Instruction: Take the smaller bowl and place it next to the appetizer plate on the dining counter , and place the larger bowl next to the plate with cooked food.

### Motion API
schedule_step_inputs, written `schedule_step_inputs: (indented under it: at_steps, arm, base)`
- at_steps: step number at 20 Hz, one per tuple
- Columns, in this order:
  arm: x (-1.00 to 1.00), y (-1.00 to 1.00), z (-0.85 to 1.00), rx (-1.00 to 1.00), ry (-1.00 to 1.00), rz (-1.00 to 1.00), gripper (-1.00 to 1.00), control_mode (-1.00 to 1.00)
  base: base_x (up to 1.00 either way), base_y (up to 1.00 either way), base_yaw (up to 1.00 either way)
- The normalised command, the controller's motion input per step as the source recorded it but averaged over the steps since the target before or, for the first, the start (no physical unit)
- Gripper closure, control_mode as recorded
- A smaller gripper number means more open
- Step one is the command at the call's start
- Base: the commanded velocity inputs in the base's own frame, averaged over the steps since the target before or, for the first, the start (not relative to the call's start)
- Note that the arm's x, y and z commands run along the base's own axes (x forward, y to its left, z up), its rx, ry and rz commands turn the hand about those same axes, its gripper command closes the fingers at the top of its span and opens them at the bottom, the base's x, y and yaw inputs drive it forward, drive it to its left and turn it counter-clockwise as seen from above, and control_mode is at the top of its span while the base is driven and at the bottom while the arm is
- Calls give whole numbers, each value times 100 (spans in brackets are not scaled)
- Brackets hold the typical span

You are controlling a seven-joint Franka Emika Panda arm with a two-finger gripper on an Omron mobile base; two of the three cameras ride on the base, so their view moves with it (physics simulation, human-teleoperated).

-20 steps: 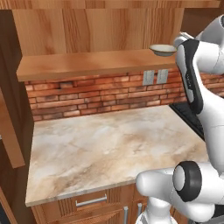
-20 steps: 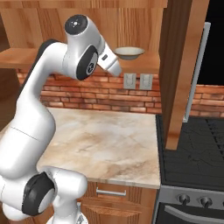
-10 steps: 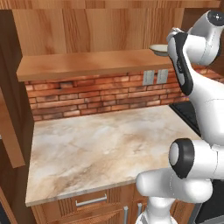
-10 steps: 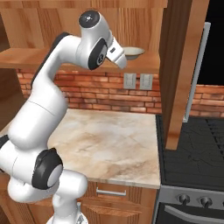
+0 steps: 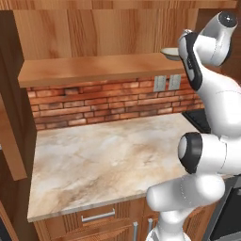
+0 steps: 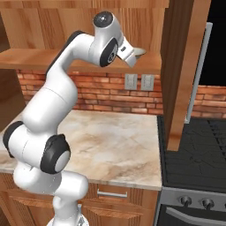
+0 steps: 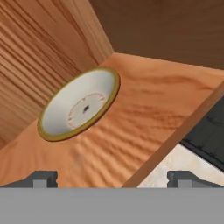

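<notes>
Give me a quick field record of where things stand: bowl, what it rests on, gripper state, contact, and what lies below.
bowl: shallow bowl with a yellowish rim, pale inside, upright
support: wooden shelf, at its right end near the cabinet wall
gripper: gripper open, jaws wide, pointed at the bowl
contact: none, the fingertips are short of the bowl
which bowl: cannot tell, one bowl in sight
below shelf: marbled counter, brick backsplash with two outlets
right of counter: dark stove
</notes>
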Motion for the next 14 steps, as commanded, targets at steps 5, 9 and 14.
schedule_step_inputs:
  at_steps: [5,9,14]
  arm:
    - [54,-3,-22,0,0,0,-100,-100]
    - [53,-3,-11,0,1,0,-100,-100]
    - [46,-9,-3,0,1,0,-100,-100]
  base:
    - [0,0,0]
    - [0,0,0]
    - [0,0,0]
